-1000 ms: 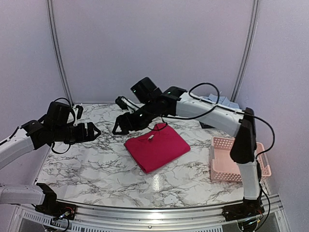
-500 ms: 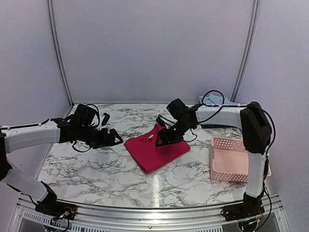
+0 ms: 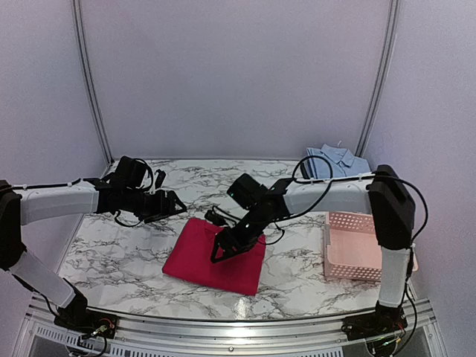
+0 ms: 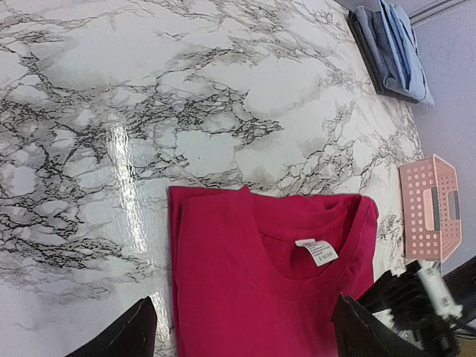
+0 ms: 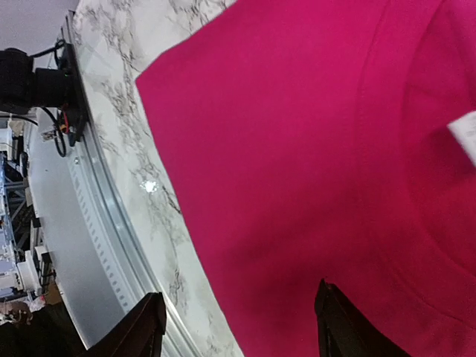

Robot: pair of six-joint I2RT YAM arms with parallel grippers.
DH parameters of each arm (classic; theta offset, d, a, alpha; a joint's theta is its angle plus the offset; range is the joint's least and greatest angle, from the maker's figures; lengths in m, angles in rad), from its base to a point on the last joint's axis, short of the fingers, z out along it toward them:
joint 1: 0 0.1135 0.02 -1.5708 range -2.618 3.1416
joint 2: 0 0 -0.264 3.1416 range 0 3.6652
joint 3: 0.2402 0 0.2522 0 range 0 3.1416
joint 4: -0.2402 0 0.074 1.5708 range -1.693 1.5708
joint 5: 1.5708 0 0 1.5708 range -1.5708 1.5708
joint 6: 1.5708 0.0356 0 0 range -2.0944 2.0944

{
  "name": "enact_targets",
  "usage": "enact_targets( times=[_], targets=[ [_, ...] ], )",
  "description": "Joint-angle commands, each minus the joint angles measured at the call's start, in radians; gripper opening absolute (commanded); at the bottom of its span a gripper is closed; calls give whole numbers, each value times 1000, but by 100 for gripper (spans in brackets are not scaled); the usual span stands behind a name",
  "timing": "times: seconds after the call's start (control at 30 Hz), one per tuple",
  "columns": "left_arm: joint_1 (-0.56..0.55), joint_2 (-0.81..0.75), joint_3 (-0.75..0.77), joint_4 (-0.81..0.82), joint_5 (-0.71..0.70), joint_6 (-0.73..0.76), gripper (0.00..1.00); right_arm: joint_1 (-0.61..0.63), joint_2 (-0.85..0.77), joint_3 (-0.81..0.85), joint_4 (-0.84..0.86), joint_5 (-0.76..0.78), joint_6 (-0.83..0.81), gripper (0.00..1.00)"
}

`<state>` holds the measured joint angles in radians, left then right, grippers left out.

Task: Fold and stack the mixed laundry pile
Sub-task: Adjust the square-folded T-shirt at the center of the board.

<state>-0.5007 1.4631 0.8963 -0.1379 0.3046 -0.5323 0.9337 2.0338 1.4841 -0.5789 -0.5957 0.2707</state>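
The magenta-red garment (image 3: pixel 212 259) lies folded flat on the marble table, near the front. Its neckline and white label (image 4: pixel 318 251) show in the left wrist view. My right gripper (image 3: pixel 225 248) hovers low over the garment's middle, jaws apart, with only magenta cloth (image 5: pixel 312 149) under the open right gripper (image 5: pixel 242 327). My left gripper (image 3: pixel 177 204) stands open just beyond the garment's back-left corner; the garment (image 4: pixel 275 290) lies between and below the open left gripper (image 4: pixel 245 338). The light blue shirt (image 3: pixel 336 160) lies folded at the back right.
A pink lattice basket (image 3: pixel 366 245) stands at the right edge, also seen in the left wrist view as the basket (image 4: pixel 430 210). The blue shirt (image 4: pixel 393 46) rests on a dark folded garment. The table's metal front rail (image 5: pixel 97 245) runs close to the garment.
The magenta garment has shifted from the table's centre towards the front left, and the right gripper came along over it. The left gripper has swung in to the garment's back-left corner.
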Motion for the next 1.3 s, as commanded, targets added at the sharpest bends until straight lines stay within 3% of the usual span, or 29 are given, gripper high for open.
enact_targets(
  times=[0.0,0.17,0.37,0.77,1.03,1.13,1.27],
  targets=[
    [2,7,9,14,-11,14,79,-176,-176,-29,11,-7,-24,63],
    [1,56,40,21,6,28,61,-309,-195,-34,-97,119,-168,53],
    [2,195,137,-2,51,110,50,-339,-163,-72,-157,120,-248,47],
    [-1,337,198,-6,109,129,48,-339,-80,-126,-126,14,-248,36],
    [-1,414,234,-6,104,127,42,-341,-32,-97,-145,34,-268,17],
    [0,427,250,-6,85,129,29,-344,-14,-61,-164,61,-269,2],
    [6,405,256,-6,47,122,3,-355,-4,7,-200,100,-282,0]
  ],
)
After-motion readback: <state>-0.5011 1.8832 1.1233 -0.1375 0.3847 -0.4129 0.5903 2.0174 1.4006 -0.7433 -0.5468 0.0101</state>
